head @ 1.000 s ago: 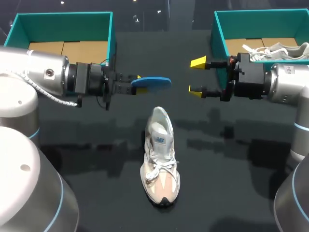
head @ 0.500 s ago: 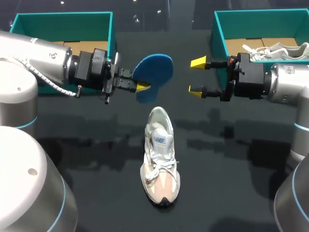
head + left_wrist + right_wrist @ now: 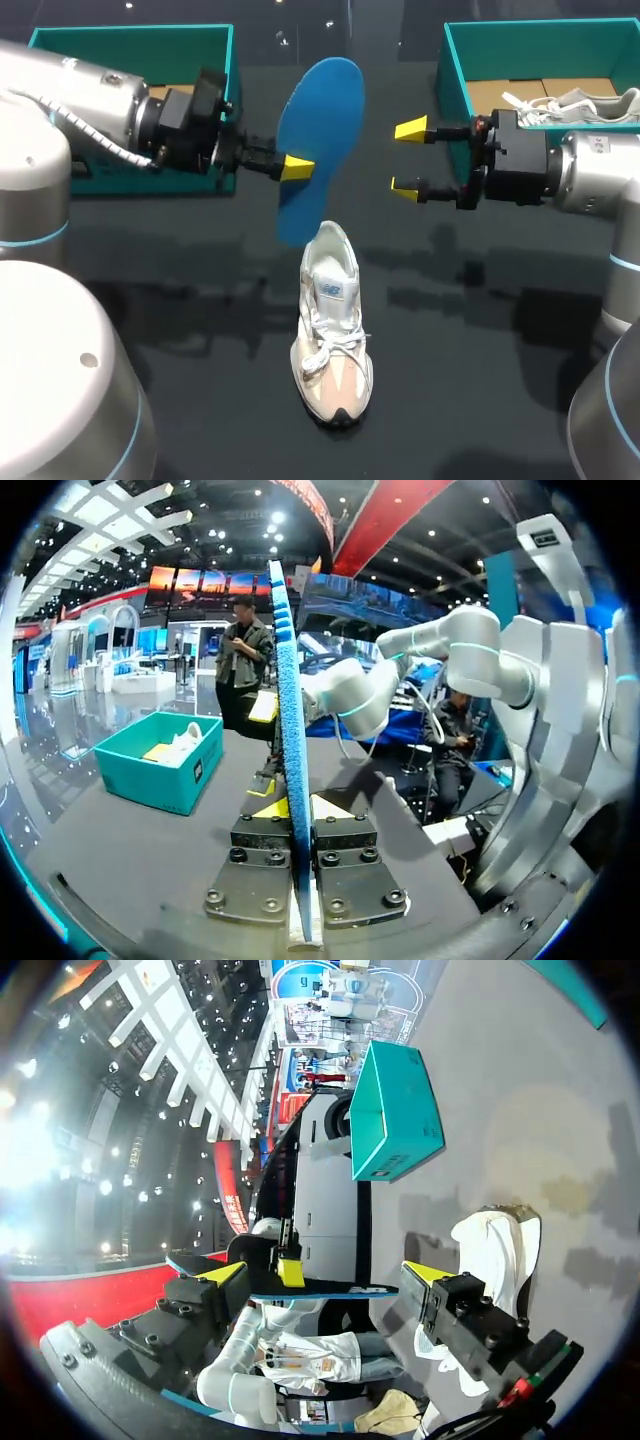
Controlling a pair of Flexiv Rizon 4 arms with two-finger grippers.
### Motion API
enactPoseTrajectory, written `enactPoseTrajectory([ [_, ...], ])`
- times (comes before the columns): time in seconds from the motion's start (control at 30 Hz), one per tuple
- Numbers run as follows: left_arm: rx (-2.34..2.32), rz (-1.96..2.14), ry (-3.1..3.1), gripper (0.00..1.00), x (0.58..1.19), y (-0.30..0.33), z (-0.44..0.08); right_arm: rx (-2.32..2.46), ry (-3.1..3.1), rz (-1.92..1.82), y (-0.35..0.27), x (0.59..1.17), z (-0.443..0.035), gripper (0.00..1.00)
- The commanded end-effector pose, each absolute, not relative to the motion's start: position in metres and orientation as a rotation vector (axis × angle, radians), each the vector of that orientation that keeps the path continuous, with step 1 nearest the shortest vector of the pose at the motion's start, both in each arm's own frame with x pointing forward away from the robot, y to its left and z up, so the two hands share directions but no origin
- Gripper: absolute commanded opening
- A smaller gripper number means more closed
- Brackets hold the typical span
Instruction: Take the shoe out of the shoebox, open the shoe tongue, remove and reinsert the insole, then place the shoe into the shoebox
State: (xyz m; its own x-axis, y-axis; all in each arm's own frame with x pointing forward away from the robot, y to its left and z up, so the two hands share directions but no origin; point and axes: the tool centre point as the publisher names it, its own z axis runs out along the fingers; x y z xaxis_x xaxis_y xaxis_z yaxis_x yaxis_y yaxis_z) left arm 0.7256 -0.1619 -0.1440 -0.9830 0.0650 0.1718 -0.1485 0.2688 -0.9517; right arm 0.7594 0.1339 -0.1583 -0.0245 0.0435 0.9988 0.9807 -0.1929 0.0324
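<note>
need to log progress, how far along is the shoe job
Done: the shoe stands out on the table, and its blue insole is out. In hand: the left end effector is shut on the insole, holding it near the shoe's heel; the right end effector is open and empty. Left: slide the insole back in, then put the shoe into the shoebox.

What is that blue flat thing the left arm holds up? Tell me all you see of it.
A blue foot-shaped foam insole, thin, flat and soft-looking. The left tool pinches its long edge near the middle, a finger on each face, holding it in the air, tilted, with one broad face toward the overhead camera. Its lower end hangs by the heel of the white and beige sneaker; whether they touch cannot be told.
</note>
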Motion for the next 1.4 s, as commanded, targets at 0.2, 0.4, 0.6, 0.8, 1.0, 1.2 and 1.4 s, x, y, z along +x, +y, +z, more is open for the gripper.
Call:
enactPoseTrajectory([
  [0.2,0.553,1.671,-2.053,0.0,0.723,-0.158,-0.131,-1.373,-1.164,-1.352,0.134,0.759,-0.158,1.0],
  [0.4,0.684,1.644,-1.935,0.0,0.723,-0.158,-0.117,-1.373,-1.164,-1.352,0.134,0.759,-0.158,1.0],
  [0.6,0.772,1.564,-1.873,0.0,0.72,-0.159,-0.113,-1.373,-1.164,-1.352,0.134,0.759,-0.158,1.0],
  [0.8,0.889,1.399,-1.762,0.0,0.718,-0.157,-0.105,-1.373,-1.164,-1.352,0.134,0.759,-0.158,1.0],
  [1.0,0.998,1.299,-1.664,0.0,0.72,-0.159,-0.106,-1.373,-1.164,-1.352,0.134,0.759,-0.158,1.0],
  [1.2,1.067,1.238,-1.561,0.0,0.724,-0.162,-0.114,-1.373,-1.164,-1.352,0.134,0.759,-0.158,1.0],
  [1.4,1.104,1.254,-1.501,0.0,0.726,-0.166,-0.122,-1.373,-1.164,-1.352,0.134,0.759,-0.158,1.0],
])
